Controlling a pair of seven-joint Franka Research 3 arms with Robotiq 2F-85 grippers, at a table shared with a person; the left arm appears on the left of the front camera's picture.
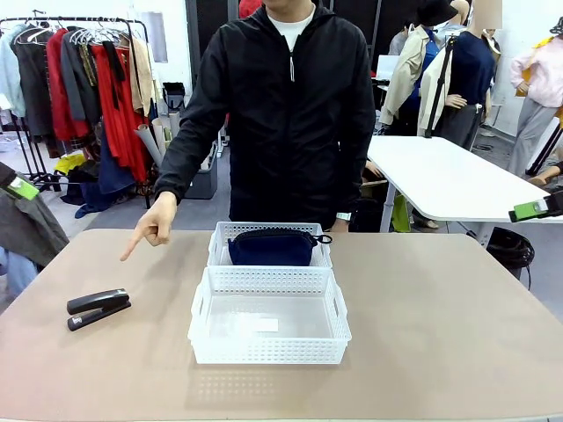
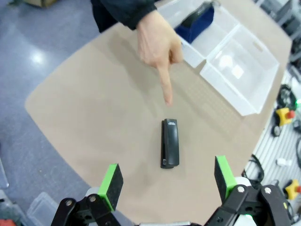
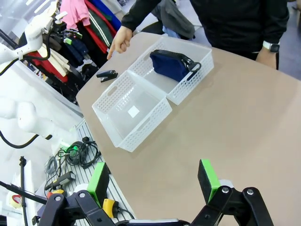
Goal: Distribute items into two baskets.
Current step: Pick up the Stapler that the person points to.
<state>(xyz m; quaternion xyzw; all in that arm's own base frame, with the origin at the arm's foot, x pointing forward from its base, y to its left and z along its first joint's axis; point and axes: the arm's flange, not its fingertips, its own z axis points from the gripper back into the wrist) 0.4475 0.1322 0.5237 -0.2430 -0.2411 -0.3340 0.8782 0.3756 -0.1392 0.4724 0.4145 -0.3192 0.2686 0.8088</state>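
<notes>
Pointing hand nr stapler, pouch in far basket

The black left hand and right hand carry green pads and silver screws.

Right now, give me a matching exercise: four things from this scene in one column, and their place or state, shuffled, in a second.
Column one
1. stapler
2. pouch
3. near basket
4. person's hand

Column two
A. lying in the far basket
B. pointing a finger down toward the stapler
C. flat on the table, on the robot's left side
D. white, right in front of the far basket, on the robot's side

Pairs: 1-C, 2-A, 3-D, 4-B
</notes>
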